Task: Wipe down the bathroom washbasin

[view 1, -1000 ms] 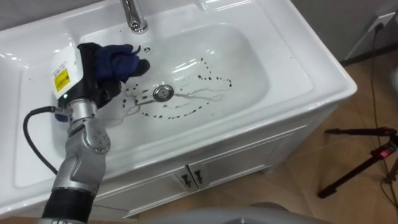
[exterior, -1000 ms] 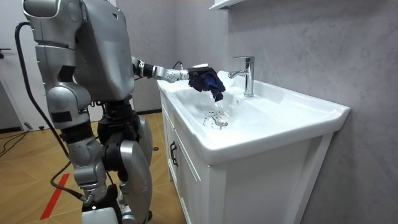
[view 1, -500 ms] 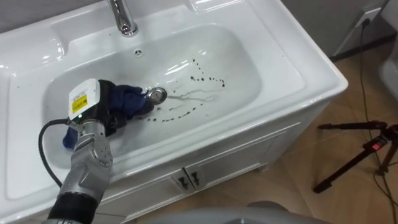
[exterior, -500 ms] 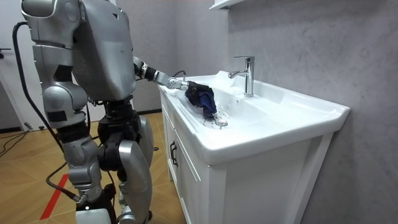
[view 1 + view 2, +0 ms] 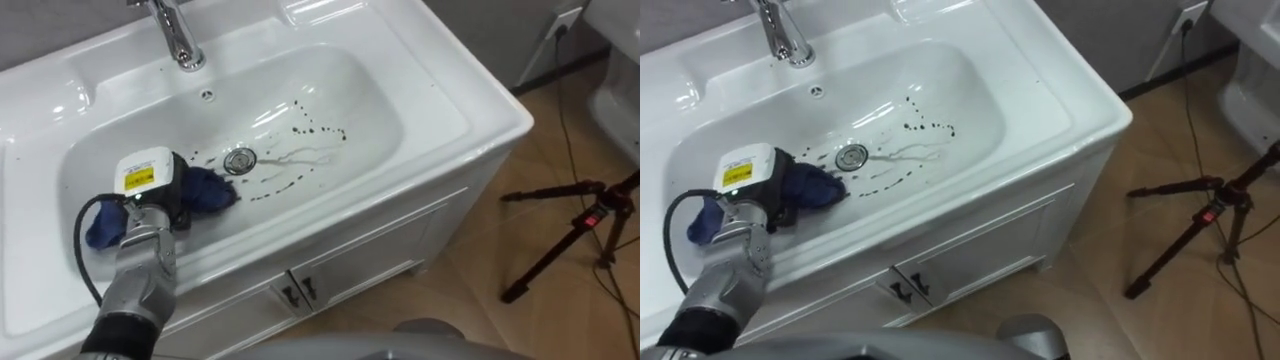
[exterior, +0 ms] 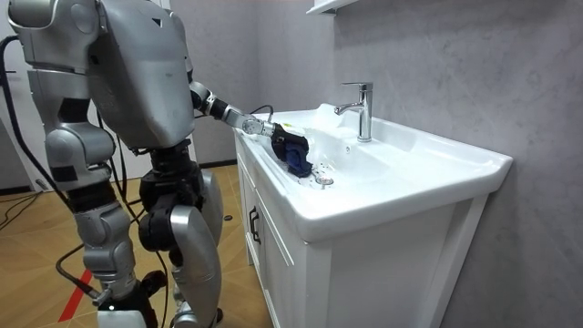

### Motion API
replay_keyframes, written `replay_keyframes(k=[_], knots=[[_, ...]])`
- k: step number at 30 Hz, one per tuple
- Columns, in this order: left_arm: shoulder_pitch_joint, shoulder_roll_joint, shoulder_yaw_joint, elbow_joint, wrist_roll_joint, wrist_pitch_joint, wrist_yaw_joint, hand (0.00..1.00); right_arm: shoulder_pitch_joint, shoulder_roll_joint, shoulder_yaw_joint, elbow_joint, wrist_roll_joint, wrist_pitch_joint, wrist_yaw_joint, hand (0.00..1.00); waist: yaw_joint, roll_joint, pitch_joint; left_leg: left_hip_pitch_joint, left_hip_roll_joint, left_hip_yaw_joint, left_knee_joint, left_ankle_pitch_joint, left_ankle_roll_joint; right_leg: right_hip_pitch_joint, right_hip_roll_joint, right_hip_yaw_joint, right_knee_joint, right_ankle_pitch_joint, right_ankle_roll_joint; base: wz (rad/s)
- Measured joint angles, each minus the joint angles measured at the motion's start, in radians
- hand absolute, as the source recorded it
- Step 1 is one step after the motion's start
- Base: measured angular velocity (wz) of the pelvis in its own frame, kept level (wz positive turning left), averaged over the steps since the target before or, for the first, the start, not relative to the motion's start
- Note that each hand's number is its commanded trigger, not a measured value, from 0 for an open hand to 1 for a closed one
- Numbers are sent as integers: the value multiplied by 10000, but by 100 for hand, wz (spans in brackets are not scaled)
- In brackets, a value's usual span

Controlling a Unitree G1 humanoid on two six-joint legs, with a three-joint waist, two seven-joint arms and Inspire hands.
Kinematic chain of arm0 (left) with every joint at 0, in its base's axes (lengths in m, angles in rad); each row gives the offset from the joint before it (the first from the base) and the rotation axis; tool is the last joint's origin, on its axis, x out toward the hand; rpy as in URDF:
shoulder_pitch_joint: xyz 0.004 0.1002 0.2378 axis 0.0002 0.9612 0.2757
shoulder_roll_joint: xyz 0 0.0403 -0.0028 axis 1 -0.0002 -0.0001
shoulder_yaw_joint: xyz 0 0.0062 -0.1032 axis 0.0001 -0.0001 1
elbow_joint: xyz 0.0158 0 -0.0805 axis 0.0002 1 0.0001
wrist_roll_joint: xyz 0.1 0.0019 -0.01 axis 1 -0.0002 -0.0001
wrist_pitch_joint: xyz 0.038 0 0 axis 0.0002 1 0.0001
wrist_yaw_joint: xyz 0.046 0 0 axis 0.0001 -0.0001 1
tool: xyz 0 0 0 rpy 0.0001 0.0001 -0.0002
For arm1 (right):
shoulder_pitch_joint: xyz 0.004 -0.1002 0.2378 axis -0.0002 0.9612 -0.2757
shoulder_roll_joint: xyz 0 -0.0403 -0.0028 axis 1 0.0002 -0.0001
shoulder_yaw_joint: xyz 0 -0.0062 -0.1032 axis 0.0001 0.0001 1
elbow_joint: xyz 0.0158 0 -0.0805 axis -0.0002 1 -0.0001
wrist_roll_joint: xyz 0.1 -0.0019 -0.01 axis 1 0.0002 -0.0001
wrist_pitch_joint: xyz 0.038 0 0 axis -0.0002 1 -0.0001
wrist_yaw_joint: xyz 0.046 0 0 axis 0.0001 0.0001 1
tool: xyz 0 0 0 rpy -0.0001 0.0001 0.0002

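Basin (image 5: 360, 100) holds left hand (image 5: 160, 195) on blue cloth (image 5: 207, 190) (grip hidden, cannot tell) beside the drain (image 5: 239, 160).

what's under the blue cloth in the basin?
Blue cloth lies on the basin floor beside the drain, left robot hand on top. Whatever is beneath it is covered.

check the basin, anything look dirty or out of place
Yes: dark specks and thin streaks soil the white basin floor, looping right of the drain. The left hand holds the blue cloth left of the drain, off most of them.
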Motion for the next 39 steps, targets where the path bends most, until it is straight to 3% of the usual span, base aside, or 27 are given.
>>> replay_keyframes(k=[6,13,20,33,39], knots=[[-306,-6,0,593,20,180,-107,100,10,-33,-72,-4,-101,93,-5,0,-202,93,-6,-13,-2,63,-12,3,-4,-120,-4,28,264,-110,-34,-2],[-589,-91,-426,615,-347,709,-324,100,29,-44,250,-106,-303,316,-118,0,-218,120,-21,-24,-22,303,-12,1,-6,-300,4,236,349,-165,-27,-7],[-1230,-226,-662,1148,-762,698,-779,100,-23,-42,330,-397,-395,337,-179,0,-399,134,-17,-58,-74,394,72,2,-5,-486,-63,294,688,-296,-30,-4],[-1380,-227,-829,1115,-917,691,-1138,100,6,-38,325,-434,-186,337,-398,0,-746,139,-18,-290,-112,464,195,5,-3,-834,-125,356,876,-358,-35,-1],[-2117,-312,-1017,1889,-1296,684,-1011,100,-141,-49,345,-521,-161,327,-423,0,-732,110,-12,-464,-252,556,200,22,27,-1194,-227,546,1260,-469,34,-4]])
